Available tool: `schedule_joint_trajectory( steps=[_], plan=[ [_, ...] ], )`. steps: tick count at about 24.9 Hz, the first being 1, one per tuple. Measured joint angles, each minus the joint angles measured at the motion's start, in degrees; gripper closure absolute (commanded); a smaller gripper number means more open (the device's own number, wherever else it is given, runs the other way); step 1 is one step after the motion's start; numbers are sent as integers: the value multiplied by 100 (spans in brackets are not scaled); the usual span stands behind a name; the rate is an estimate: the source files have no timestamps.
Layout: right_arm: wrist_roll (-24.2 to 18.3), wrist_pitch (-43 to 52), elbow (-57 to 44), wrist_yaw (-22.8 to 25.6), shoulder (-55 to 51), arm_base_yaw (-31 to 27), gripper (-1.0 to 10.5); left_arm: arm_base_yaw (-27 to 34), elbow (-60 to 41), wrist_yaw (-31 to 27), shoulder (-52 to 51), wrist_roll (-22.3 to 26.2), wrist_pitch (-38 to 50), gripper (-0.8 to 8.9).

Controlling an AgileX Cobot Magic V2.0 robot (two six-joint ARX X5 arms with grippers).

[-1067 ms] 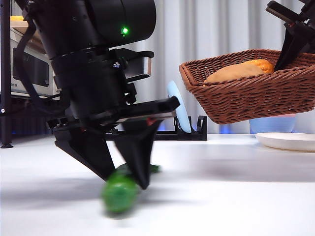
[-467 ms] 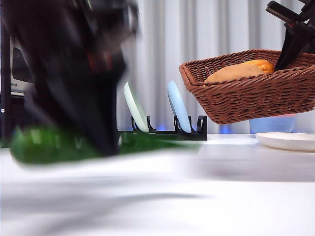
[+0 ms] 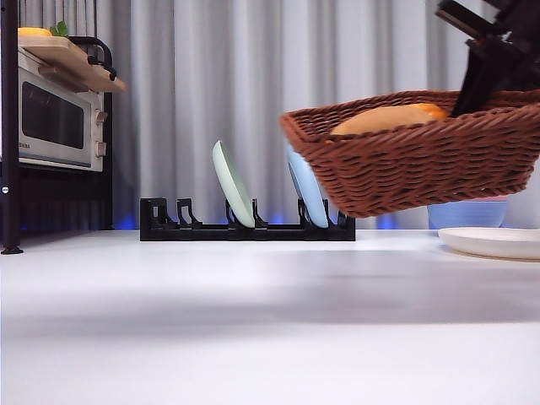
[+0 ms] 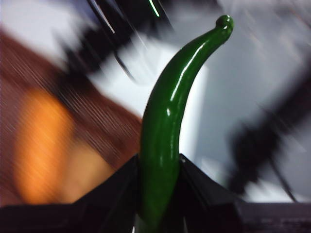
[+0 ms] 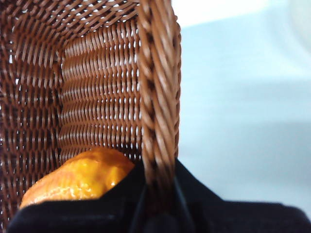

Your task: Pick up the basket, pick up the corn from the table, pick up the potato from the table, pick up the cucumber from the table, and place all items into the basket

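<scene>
The brown wicker basket hangs tilted above the white table at the right. My right gripper is shut on its braided rim. Inside lie the tan potato and the orange corn; the corn also shows in the right wrist view. My left gripper is shut on the glossy green cucumber, stem tip pointing away from the jaws. Behind it the basket is a brown blur with orange shapes. The left arm is out of the front view.
A black dish rack with two upright plates stands at the back centre. A toaster oven sits on a shelf at the far left. A white plate and a blue bowl are at the right, under the basket.
The left arm lifted the cucumber off the table and rose out of the front view. The basket has shifted a little left.
</scene>
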Motion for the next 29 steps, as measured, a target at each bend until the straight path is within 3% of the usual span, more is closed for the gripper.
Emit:
schedule_joint_trajectory(
  steps=[4,7,18,19,21,22,29],
  plan=[
    [0,-114,0,2,0,378,958,101,2,-1248,157,-367,754,821],
    [0,-195,0,-2,0,682,958,240,2,-1740,369,-507,776,821],
    [55,-203,0,-17,0,1484,958,538,-7,-1989,1416,-590,170,799],
    [66,-203,0,-17,0,1506,958,542,-9,-1989,1458,-590,109,748],
    [94,-203,0,-15,0,1556,958,549,-11,-1996,1523,-590,-70,454],
    [129,-203,0,-13,0,1556,958,553,-11,-2050,1532,-592,-168,353],
    [232,-201,0,2,0,1556,958,562,-20,-2286,1344,-590,-332,336]
  ],
)
